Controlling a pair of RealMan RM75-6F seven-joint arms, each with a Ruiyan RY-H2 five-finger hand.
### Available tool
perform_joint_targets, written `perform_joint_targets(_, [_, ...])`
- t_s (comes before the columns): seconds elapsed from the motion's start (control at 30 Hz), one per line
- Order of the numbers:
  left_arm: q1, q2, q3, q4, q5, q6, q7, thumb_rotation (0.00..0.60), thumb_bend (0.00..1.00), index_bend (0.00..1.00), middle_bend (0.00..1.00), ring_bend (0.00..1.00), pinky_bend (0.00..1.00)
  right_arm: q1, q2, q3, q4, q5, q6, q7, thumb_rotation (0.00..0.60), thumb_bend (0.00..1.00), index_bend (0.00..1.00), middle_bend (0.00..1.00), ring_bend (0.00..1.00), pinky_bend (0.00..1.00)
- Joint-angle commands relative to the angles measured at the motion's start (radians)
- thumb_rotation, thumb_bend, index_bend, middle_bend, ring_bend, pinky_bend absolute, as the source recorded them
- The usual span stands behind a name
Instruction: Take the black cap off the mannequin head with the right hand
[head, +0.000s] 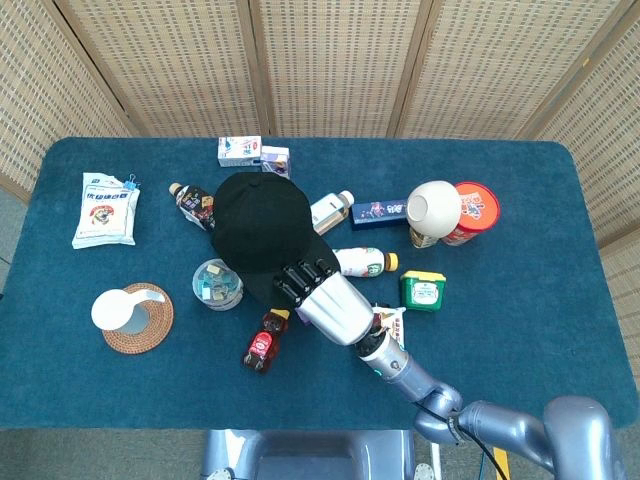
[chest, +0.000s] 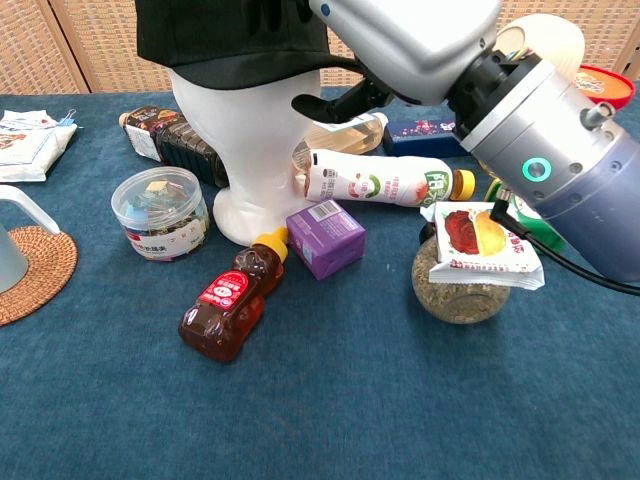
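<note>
From the head view I see my right hand (head: 325, 300) over the front edge of the black cap (head: 262, 225), its dark fingers (head: 300, 278) laid across the brim. The cap sits on the mannequin head near the middle of the blue table (head: 520, 300), hiding the head from above. Whether the fingers actually clamp the brim I cannot tell from here. Just left of the cap stands a clear tub (head: 217, 284); below it lies an amber bear-shaped bottle (head: 264, 341). A white bottle (head: 364, 262) lies on its side right of the hand, with a green box (head: 423, 290) beyond it. Far left, a white jug rests on a woven coaster (head: 135, 318), and a white snack bag (head: 106, 209) lies above that.

From the chest view the cap (chest: 235, 40) is on the white mannequin head (chest: 255, 140). My right hand (chest: 400, 40) reaches in from the right at brim height, a dark thumb (chest: 330, 103) just under the brim; the upper fingers are cropped, so the grasp stays unclear. A purple box (chest: 326, 238) lies at the head's base. My left hand shows in neither view
</note>
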Motion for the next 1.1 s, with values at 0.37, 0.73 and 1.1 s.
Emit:
perform_joint_targets(0.37, [0.008,0.008,-0.001,0.030,-0.018,-0.007,-0.031,0.600,0.08,0.00,0.00,0.00,0.06,0.081,-0.067,-0.002,0.177,-0.018,0.056,0.044,0.600,0.50,0.53,0.57,0.59,0.72])
perform_joint_targets(0.73, [0.006,-0.002,0.000,0.059,-0.019,-0.024,-0.055,0.600,0.08,0.00,0.00,0.00,0.06,0.146,-0.122,0.015,0.351,-0.043,0.188,0.093,0.600,0.57,0.61,0.67,0.68,0.82])
perform_joint_targets(1.1, [0.011,-0.021,0.003,0.086,-0.003,-0.010,-0.084,0.600,0.08,0.00,0.00,0.00,0.06,0.260,-0.163,0.097,0.574,0.024,0.240,0.105,0.600,0.58,0.63,0.71,0.71,0.85])
